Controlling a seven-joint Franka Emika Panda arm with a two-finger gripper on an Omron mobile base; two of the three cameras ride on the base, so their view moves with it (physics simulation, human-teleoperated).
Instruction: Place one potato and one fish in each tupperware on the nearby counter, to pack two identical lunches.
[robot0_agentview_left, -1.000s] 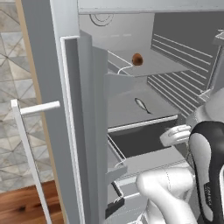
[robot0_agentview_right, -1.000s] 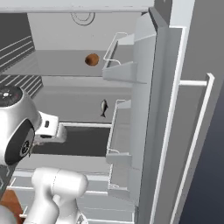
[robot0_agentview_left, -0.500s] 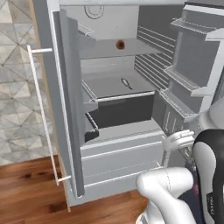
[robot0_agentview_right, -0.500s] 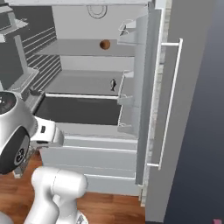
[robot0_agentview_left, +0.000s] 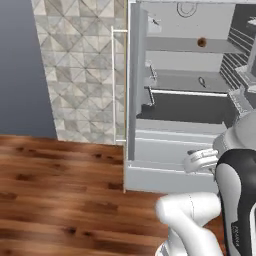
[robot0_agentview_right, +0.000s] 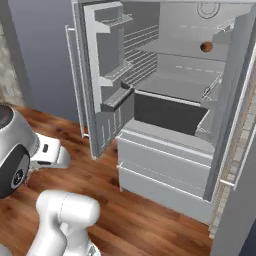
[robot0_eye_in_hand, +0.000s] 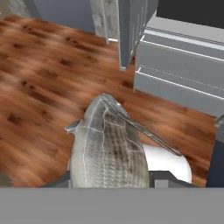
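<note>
fingers closed on a fish — clear of the fridge; grip should stay firm until over a tupperware.

White arm folded low at the lower right of the left base view, elbow bent, hand extended leftward. In the hand view, the fingers are closed on a mottled grey fish, at bottom centre.
</note>
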